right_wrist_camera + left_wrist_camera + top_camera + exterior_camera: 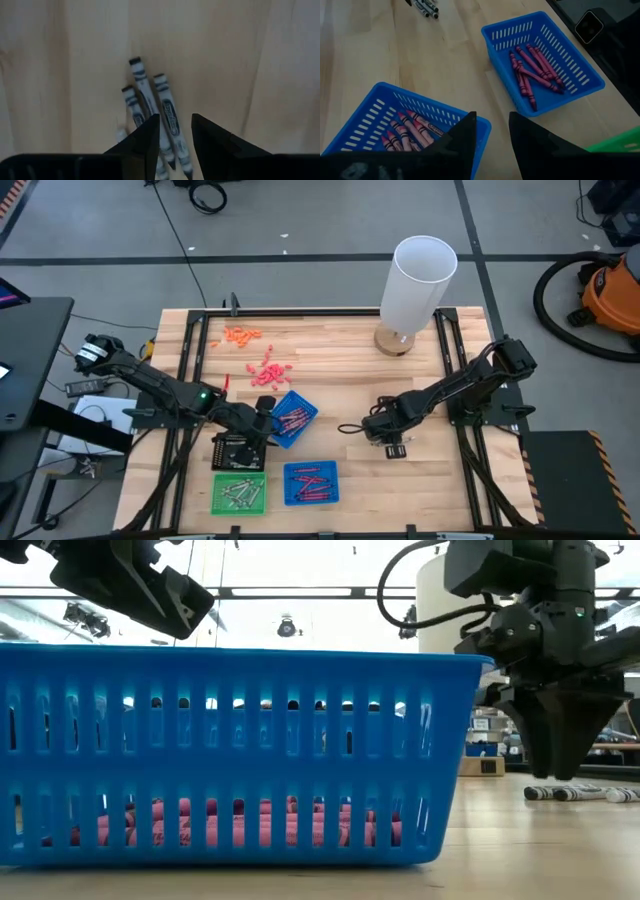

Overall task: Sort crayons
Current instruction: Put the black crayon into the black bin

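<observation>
Your right hand (385, 438) hangs over the bare table (340, 360) right of centre, its fingers (145, 137) set narrowly apart and holding nothing. Directly beneath it lie grey crayons (150, 107), at least 3 side by side and touching on the wood; in the low view they show as a short row (580, 793) just below the fingertips, which are clear of them. Your left hand (262, 423) sits at the near edge of the tilted blue tray (295, 418) in the middle of the table, fingers (465, 137) narrowly apart and empty. That tray holds red crayons (412, 131). A 2nd blue tray (311, 483) stands nearer the front edge and holds more red crayons (532, 75), several lying crossed. A green tray (240, 492) stands just left of it with grey crayons (240, 493) inside. A black tray (238, 450) lies between the green tray and the left hand. Pink and orange bits (262, 365) are scattered on the far left part of the table. A white cylinder (415, 285) on a round wooden base stands at the far edge.
</observation>
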Available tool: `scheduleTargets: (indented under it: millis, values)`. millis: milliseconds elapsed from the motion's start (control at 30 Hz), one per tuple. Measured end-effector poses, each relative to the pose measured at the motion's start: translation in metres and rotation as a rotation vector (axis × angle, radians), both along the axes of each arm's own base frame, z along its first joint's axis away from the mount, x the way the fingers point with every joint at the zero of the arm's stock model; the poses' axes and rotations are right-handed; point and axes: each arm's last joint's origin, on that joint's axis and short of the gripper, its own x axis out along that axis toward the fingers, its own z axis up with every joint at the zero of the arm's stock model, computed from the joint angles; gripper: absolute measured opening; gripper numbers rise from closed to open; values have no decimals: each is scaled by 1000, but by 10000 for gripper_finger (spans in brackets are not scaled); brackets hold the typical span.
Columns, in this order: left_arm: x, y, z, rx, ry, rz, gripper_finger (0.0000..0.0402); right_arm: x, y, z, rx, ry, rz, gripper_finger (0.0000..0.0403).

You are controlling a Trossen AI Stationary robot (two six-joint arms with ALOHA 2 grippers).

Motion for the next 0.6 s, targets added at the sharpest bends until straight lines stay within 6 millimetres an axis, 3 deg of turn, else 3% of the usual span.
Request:
scheduleTargets:
  millis: [600]
  values:
    - [0,0,0,-6,2,1,126,-2,-4,-12,-78,-76,-11,121]
